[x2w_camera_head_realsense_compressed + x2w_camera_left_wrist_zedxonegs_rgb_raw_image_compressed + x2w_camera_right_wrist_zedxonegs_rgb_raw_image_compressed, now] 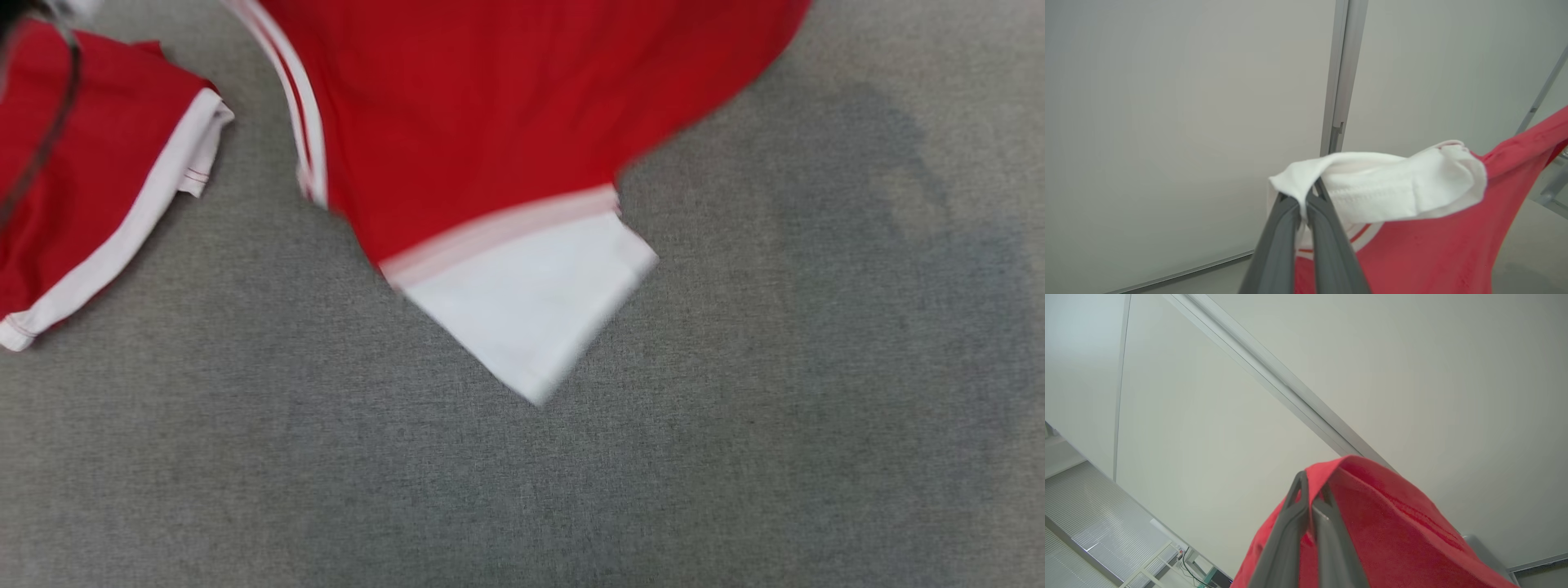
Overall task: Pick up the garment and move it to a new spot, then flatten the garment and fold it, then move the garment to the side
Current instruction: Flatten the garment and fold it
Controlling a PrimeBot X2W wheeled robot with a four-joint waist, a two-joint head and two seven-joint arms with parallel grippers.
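The garment [457,122] is red with white trim and a white sleeve end [531,302]; it hangs blurred over the grey table [735,449] from the top of the head view. In the left wrist view my left gripper [1306,196] is shut on a white edge of the garment [1380,183], with red cloth drooping to the right. The right wrist view has my right gripper [1310,490] shut on a red fold of the garment [1372,506], which drapes down around the fingers. Both grippers are raised, with pale wall panels behind them.
Another red piece of cloth with a white band [90,180] lies at the table's upper left. A dark cable [49,131] crosses it. A soft shadow falls on the table at the right [898,204].
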